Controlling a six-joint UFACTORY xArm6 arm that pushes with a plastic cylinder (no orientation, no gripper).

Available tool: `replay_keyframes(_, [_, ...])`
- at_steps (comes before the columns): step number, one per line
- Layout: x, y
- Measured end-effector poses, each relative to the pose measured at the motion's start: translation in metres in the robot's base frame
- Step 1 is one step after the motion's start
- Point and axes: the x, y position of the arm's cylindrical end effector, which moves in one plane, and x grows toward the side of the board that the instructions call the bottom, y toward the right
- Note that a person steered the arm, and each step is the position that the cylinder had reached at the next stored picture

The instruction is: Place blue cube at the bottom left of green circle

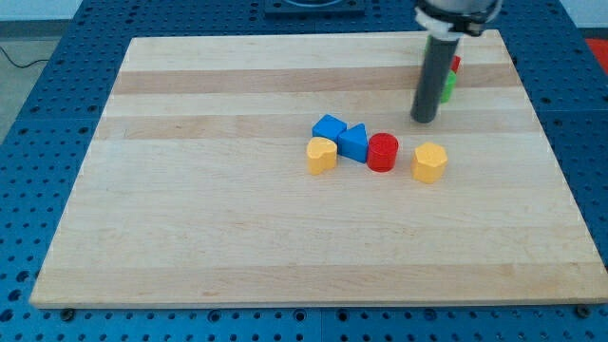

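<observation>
The blue cube (329, 127) sits near the board's middle, touching a blue triangular block (353, 142) on its right. My tip (424, 120) stands to the right of both, above and between the red cylinder (383, 152) and the yellow hexagonal block (429, 162). A green block (446, 91) shows only as a sliver behind the rod at the view's upper right, its shape hidden. A red block (455, 64) peeks out just above it. The tip touches no block.
A yellow block (322, 154) lies just below the blue cube. The wooden board (190, 190) rests on a blue perforated table (38, 142). The rod hides most of the green and red blocks at the upper right.
</observation>
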Motion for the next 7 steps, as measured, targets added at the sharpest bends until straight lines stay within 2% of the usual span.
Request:
replay_keyframes(2, [-0.019,-0.115])
replay_keyframes(3, [0.017,-0.145])
replay_keyframes(4, [0.057,-0.145])
replay_keyframes(5, [0.064,-0.127])
replay_keyframes(7, [0.042,-0.045])
